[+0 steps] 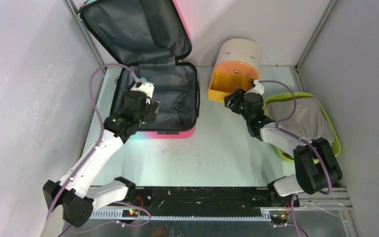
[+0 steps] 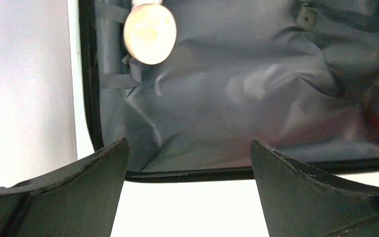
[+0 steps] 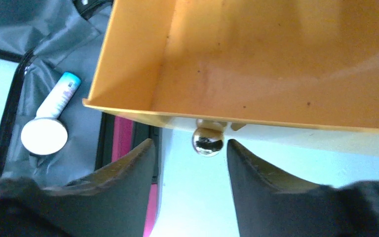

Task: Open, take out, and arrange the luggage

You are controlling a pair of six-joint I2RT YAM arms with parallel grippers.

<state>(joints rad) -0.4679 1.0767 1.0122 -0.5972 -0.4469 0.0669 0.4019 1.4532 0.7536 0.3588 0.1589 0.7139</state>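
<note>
The luggage [image 1: 170, 101] lies open. The right wrist view shows a tube [image 3: 49, 121] inside, hidden from the top. The left gripper [image 2: 188, 144] and right gripper [image 3: 190, 141] are open, holding nothing.

The overhead view is bright, sharp and evenly lit from above, with soft shadows under the arms on the pale table [image 1: 227, 148], which has a faint green cast. In the left wrist view the table blows out to pure white, the luggage [image 2: 237, 98] lining has a soft sheen and slight blur, and the left gripper [image 2: 188, 142] is dark and out of focus. In the right wrist view the metal knob [image 3: 208, 140] carries mirror glare, and the right gripper [image 3: 190, 141] is a blurred silhouette.
</note>
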